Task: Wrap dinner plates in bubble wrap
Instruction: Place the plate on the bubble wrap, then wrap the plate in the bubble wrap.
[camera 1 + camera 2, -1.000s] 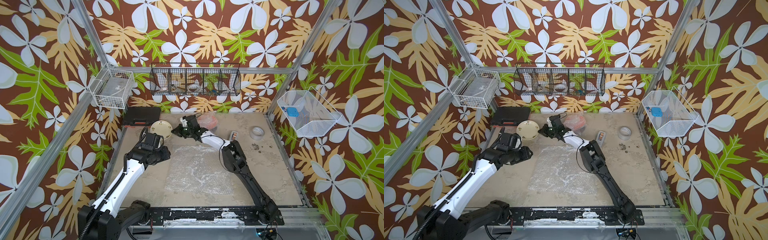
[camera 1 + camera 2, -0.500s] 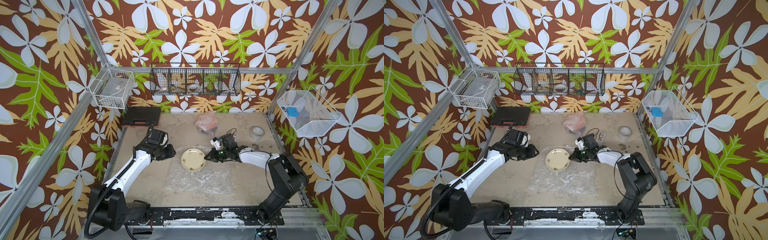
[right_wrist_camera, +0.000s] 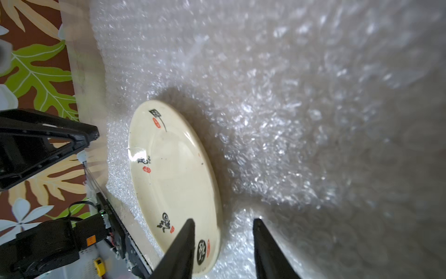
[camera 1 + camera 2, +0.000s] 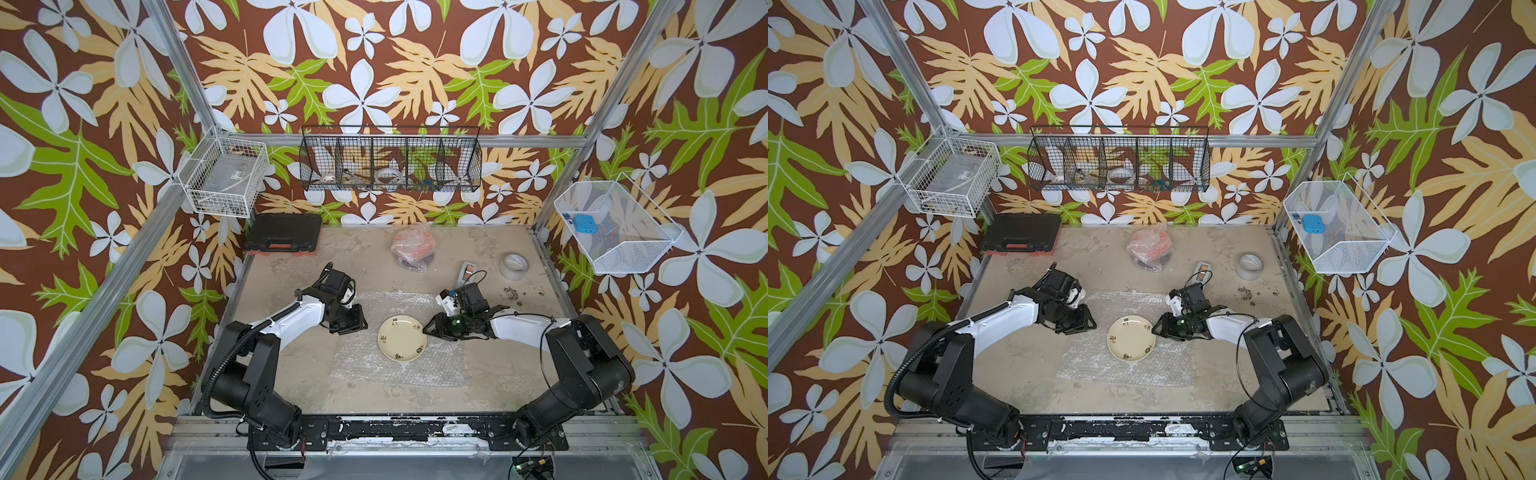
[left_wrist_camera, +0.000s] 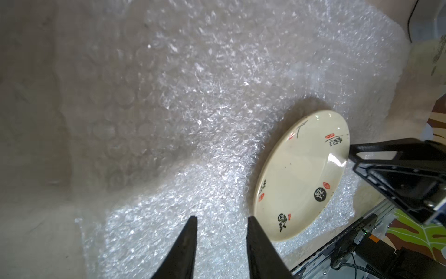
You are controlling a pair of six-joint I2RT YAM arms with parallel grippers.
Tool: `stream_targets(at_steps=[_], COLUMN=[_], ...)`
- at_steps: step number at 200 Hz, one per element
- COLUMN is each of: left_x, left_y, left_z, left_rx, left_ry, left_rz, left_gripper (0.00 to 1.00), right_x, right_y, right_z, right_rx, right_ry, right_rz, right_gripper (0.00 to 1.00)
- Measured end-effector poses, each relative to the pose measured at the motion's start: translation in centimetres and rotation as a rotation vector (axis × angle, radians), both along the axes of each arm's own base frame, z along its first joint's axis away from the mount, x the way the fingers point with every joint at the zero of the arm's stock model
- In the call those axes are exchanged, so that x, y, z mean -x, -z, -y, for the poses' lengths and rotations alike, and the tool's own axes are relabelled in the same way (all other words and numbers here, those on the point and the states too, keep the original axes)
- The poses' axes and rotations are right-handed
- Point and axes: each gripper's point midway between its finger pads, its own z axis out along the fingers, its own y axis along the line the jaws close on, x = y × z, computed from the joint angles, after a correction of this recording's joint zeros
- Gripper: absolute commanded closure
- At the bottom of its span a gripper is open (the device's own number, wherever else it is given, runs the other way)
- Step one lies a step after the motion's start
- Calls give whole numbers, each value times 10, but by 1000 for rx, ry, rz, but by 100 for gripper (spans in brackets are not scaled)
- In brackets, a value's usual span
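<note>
A cream dinner plate (image 4: 402,337) (image 4: 1131,337) with small marks lies flat on the clear bubble wrap (image 4: 440,368) sheet spread on the table. My right gripper (image 4: 426,330) (image 3: 224,220) is open at the plate's right rim. One finger is over the plate (image 3: 169,157) and the other is past the rim, above the wrap. My left gripper (image 4: 351,326) (image 5: 220,218) hangs open over the sheet's left part (image 5: 193,108), apart from the plate (image 5: 301,174), with nothing between its fingers. An orange plate bundled in bubble wrap (image 4: 412,248) sits at the back.
A white tape roll (image 4: 514,266) and a small device (image 4: 466,272) lie at the back right, with crumbs (image 4: 513,293) nearby. A black case (image 4: 283,237) is in the back left corner. Wire baskets (image 4: 390,164) hang on the walls.
My right arm carried the cream plate from the back left onto the sheet, set it down and opened its jaws. My left gripper moved in to the sheet's left edge, its jaws narrower.
</note>
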Motion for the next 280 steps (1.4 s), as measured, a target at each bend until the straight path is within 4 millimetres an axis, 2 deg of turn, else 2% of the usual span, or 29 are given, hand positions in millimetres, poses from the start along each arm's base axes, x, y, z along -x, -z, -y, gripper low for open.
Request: stream_targets(at_steps=[12, 22, 44, 55, 75, 87, 100, 115, 140, 171, 192, 207, 222, 258, 280], left_x=[4, 7, 18, 23, 35, 42, 51, 59, 58, 61, 59, 55, 54, 25, 18], left_y=[4, 7, 9, 10, 16, 21, 28, 35, 36, 42, 40, 34, 29, -12, -23], left_z=[-1, -1, -3, -2, -2, -4, -6, -8, -8, -8, -9, -9, -17, -16, -16], left_rx=[1, 2, 7, 12, 9, 6, -2, -10, 2, 13, 21, 17, -33, -50, -64], left_ry=[-1, -2, -2, -4, 3, 0, -11, -18, -49, -80, -100, -113, -141, -139, -123], left_rz=[-12, -21, -35, -49, -70, -88, -118, -143, -136, -140, -126, -103, -104, 10, 30], left_gripper=[64, 64, 64, 64, 64, 64, 63, 60, 58, 57, 57, 57, 57, 59, 65], right_x=[-4, 0, 34, 58, 99, 123, 138, 144, 146, 149, 154, 157, 156, 152, 141], right_y=[-16, -28, -42, -39, -25, -14, 1, 14, 32, 36, 36, 36, 34, 23, 12], right_z=[-1, -10, -48, -65, -75, -72, -61, -50, -44, -56, -62, -64, -63, -58, -60], right_rx=[45, 88, 174, 218, 331, 385, 445, 500, 540, 505, 486, 476, 483, 511, 482], right_ry=[-54, -138, -406, -555, -811, -967, -1096, -1190, -1281, -1322, -1339, -1347, -1348, -1352, -1304], right_rz=[88, 167, 330, 392, 512, 562, 589, 593, 588, 635, 670, 674, 683, 690, 681], right_gripper=[58, 59, 59, 59, 59, 59, 59, 59, 60, 60, 75, 90, 100, 100, 100])
